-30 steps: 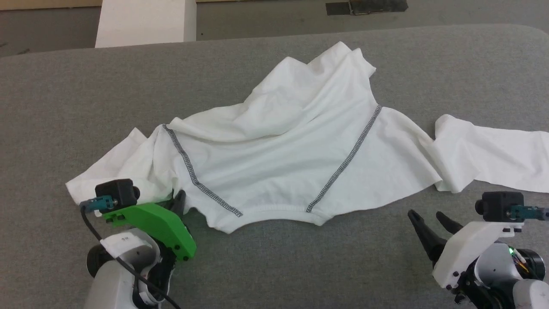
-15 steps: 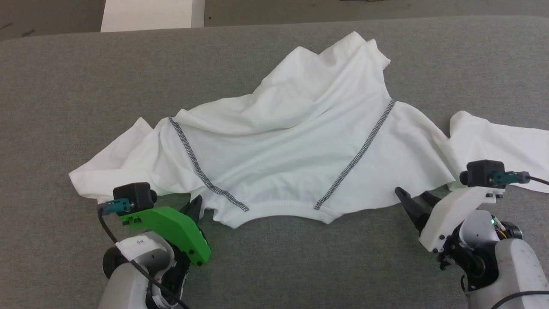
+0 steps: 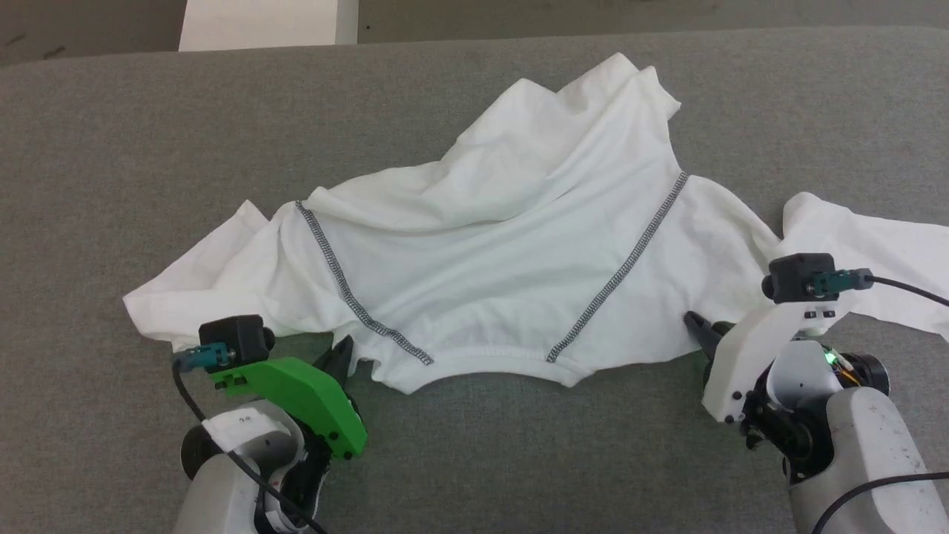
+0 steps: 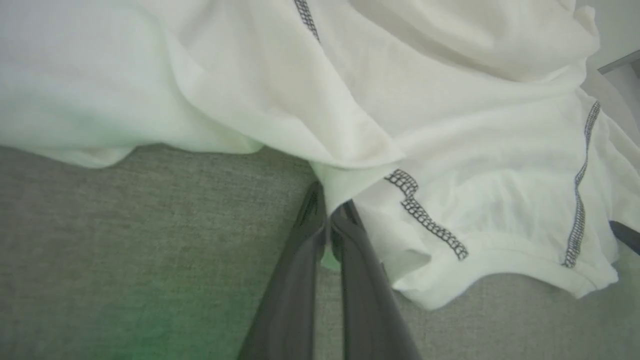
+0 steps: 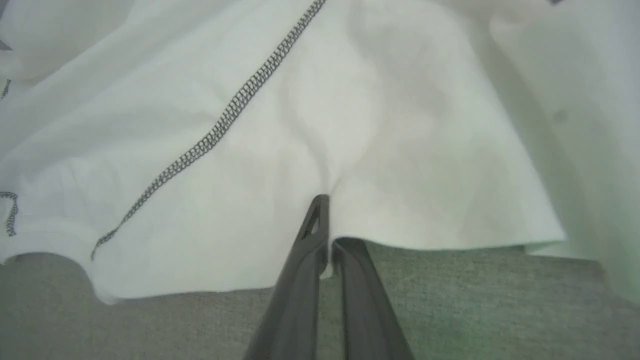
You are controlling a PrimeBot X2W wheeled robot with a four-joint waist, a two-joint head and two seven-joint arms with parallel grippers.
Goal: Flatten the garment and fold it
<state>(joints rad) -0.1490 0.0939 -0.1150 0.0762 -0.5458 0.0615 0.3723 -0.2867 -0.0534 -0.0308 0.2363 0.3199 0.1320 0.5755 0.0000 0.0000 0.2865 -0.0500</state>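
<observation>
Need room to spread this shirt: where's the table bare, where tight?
Bare table: far left, between the garment and the far edge; far right, beyond its raised peak; the near strip by the collar, between left gripper and right gripper. Crowded: at both, jaws shut on the cloth edge, and the right side under the long sleeve.

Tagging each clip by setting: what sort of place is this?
Probably a lab or test room, not a home: a wide table covered in grey fabric, a grey floor beyond it, and a plain white box at its far edge.
</observation>
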